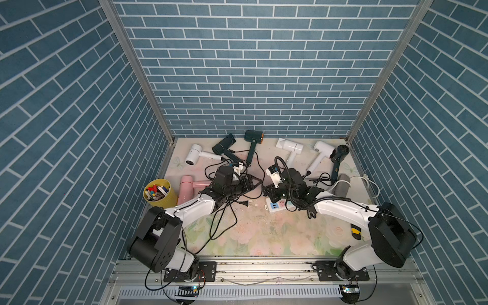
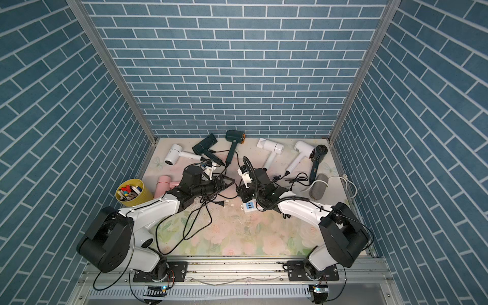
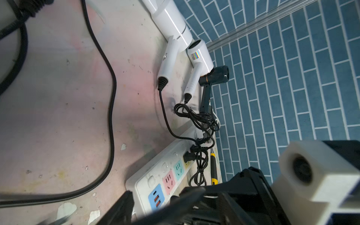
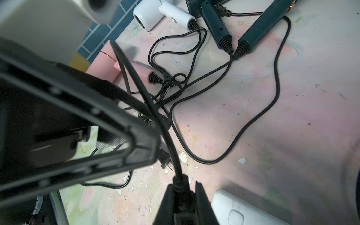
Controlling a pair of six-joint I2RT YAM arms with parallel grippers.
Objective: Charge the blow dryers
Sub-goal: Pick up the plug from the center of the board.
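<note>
Several blow dryers lie along the back of the table: white ones point(image 1: 194, 155) point(image 1: 289, 146) point(image 1: 320, 149), dark ones point(image 1: 224, 145) point(image 1: 253, 140) point(image 1: 339, 154) and a pink one point(image 1: 186, 186) at the left. Their black cords tangle in the middle. A white power strip point(image 1: 274, 207) lies near the centre, also in the left wrist view point(image 3: 155, 185). My right gripper point(image 4: 182, 192) is shut on a black plug point(image 4: 180, 183) just left of the strip. My left gripper point(image 1: 256, 182) faces it with jaws apart, and that plug's cord runs past its fingers. A loose plug point(image 1: 245, 203) lies below.
A yellow cup point(image 1: 159, 194) of small items stands at the left edge. A grey fuzzy roll point(image 1: 342, 184) lies at the right, with a white cable point(image 1: 372, 184) beyond it. A yellow-and-black knife point(image 1: 355, 232) lies beside my right arm. Tiled walls close in three sides.
</note>
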